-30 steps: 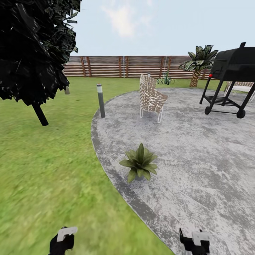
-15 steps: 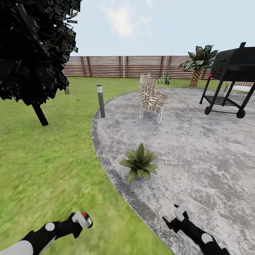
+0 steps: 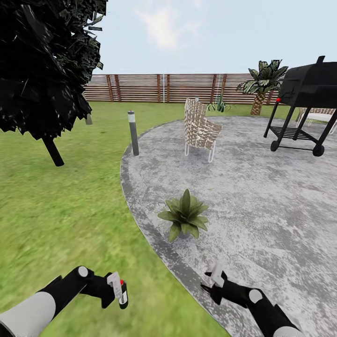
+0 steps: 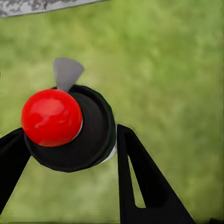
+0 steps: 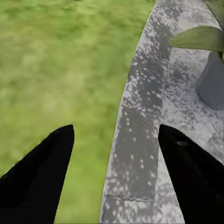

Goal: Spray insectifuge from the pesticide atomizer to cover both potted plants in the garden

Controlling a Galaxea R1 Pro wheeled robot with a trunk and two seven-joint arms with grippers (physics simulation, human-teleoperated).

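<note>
L gripper [image 3: 117,294] at 7 o'clock, clamped on pesticide atomizer [image 3: 122,295], red top up, over lawn [image 3: 70,210], prob. staged for spraying. Potted plant [image 3: 184,216] centre, on patio [image 3: 243,187] edge. R gripper [image 3: 209,289] at 5 o'clock, jaws apart, empty, aimed toward plant.

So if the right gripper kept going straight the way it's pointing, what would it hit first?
Probably the paved patio edge where it meets the grass; the potted plant sits off to one side of that line. Depth is unclear.

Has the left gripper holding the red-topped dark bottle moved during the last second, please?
Yes: the left gripper has risen and shifted rightward, toward the grey paved patio.
</note>
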